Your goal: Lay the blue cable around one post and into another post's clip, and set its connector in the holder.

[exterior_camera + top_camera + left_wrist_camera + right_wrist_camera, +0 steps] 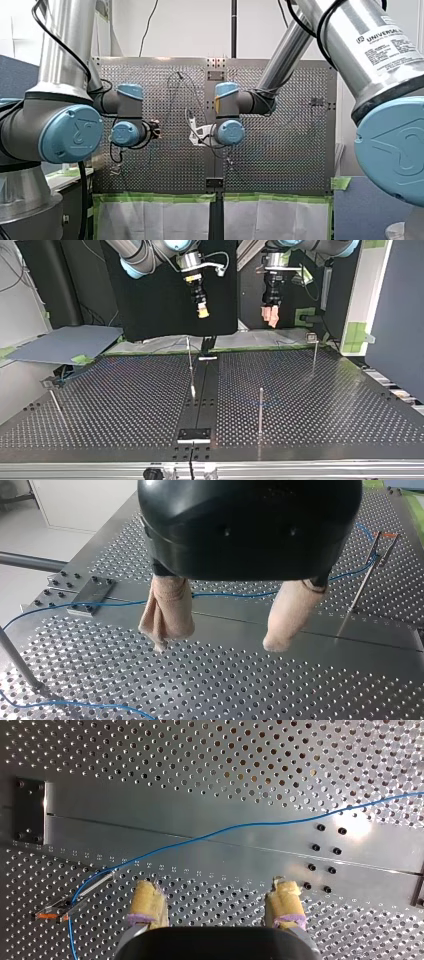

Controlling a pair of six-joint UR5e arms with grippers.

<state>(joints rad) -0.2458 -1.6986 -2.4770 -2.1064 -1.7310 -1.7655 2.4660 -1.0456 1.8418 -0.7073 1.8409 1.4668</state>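
Left tool (217, 644) and right tool (216, 887) hang wide open and empty above the tabletop's centre strip (150, 820). Blue cable (250, 826) lies slack across that strip (connector unseen). Post routing unclear, and seating apparently left to do.

Thin blue cable (235, 827), lying slack across the perforated table (250, 750), curving close beside a slim metal post (94, 883)

Front view from behind, high, top view opposite, low, wrist views close above perforated table (225, 690), perhaps overlapping.
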